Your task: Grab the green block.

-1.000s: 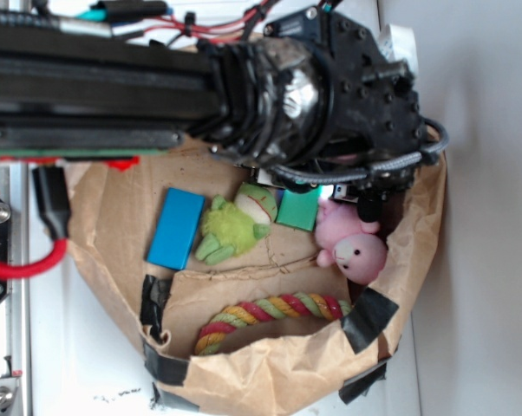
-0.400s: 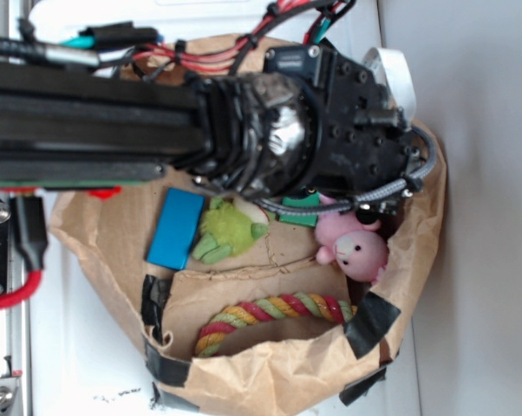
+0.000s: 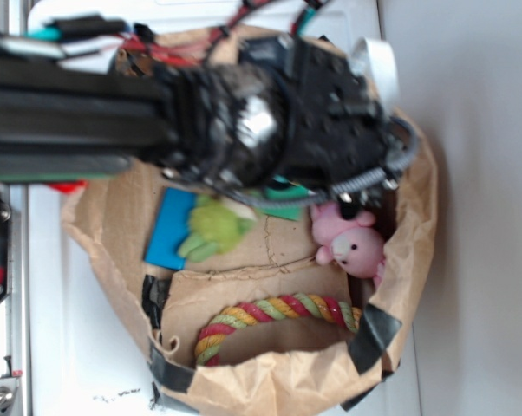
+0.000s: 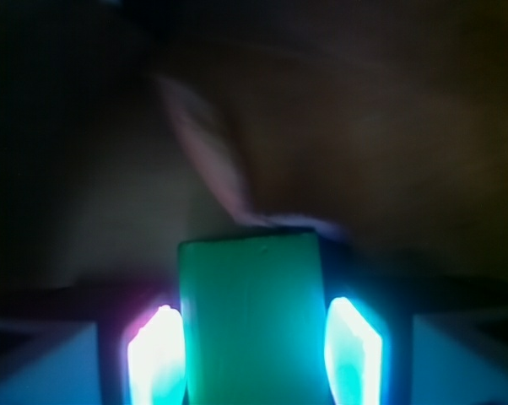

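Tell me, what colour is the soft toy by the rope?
Pink; the soft toy shows best in the exterior view.

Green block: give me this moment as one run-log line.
target: green block | tool: fingers either side of it, closure unclear | arm hides most of block in exterior | neighbours: plush frog, pink plush

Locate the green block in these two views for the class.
In the wrist view the green block sits bottom centre between the two glowing jaws. In the exterior view only its edge shows under the arm, between the plush frog and pink plush toy.
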You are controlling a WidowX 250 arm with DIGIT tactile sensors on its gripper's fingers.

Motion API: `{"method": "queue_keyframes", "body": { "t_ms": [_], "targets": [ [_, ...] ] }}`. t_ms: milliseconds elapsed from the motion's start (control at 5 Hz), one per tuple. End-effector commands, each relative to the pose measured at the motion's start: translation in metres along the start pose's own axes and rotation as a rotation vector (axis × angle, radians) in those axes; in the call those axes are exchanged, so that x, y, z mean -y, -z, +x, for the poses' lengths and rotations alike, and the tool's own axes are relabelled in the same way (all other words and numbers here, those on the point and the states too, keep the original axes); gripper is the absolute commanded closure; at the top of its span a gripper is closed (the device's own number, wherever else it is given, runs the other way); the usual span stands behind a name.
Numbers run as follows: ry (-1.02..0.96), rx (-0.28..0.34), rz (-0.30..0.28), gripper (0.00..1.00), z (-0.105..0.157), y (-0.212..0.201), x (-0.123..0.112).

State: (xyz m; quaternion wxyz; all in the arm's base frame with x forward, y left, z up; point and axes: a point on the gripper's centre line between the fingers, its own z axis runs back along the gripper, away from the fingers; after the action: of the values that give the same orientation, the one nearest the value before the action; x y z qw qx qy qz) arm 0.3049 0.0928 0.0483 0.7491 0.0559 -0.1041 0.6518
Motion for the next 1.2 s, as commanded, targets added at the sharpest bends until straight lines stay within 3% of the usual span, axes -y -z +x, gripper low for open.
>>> {"method": "queue_keyframes", "body": {
  "t_ms": [0, 200, 400, 600, 1000],
  "targets": [
    [0.421, 0.071, -0.261, 1.0, 0.004, -0.093, -0.02],
    [0.64, 0.082, -0.365, 1.0, -0.005, -0.123, -0.032],
    [0.79, 0.052, -0.393, 1.0, -0.015, -0.14, -0.03],
    [0.934, -0.01, -0.351, 1.0, -0.026, -0.149, -0.018],
    [1.059, -0.031, -0.248, 1.0, -0.045, -0.159, -0.004]
  ]
}}
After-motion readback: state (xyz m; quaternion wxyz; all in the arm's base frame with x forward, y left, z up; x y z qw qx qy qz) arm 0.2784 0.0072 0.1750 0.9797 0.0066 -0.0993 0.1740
